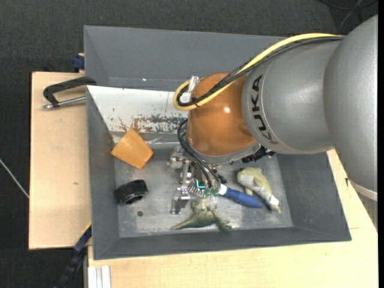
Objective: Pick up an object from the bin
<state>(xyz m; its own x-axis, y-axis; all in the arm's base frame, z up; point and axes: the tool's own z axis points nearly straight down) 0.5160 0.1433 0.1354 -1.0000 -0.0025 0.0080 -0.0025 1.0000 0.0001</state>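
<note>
My gripper [182,191] hangs low over the bin floor, near the front and a little left of the middle. Just in front of it, by the front wall, lies a green toy dinosaur [203,219], touching or nearly touching the gripper's lower end. A blue-handled tool [243,197] with a white tip lies to the gripper's right. Behind that tool rests a cream-coloured lumpy thing [253,177]. I cannot see anything held in the gripper.
An orange wedge block [132,149] leans near the back left. A black ring [131,191] sits on the floor at the left. The arm and its orange cover hide the bin's middle and right back.
</note>
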